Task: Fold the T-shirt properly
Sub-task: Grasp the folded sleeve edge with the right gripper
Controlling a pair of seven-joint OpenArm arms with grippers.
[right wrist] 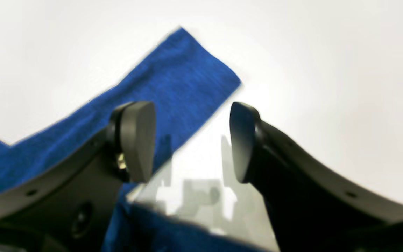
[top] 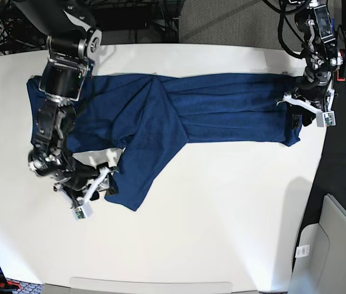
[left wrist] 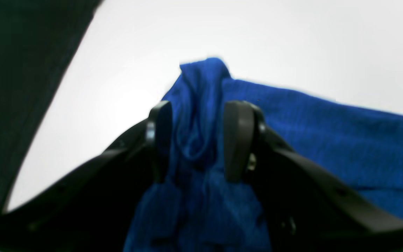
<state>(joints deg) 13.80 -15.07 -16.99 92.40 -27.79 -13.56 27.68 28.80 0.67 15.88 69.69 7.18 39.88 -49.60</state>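
The dark blue T-shirt lies spread across the far half of the white table, with one sleeve angled toward the front left. At the shirt's right end, my left gripper is part open above a bunched fold of the T-shirt, with nothing held between its fingers. My right gripper stands open at the sleeve's end. Bare table shows between its pads, and the left pad overlaps the sleeve's edge. In the base view my right gripper sits beside the cuff.
The table's right edge runs close to my left arm, with dark floor beyond it. A white box stands off the table at the lower right. Cables and dark equipment line the back.
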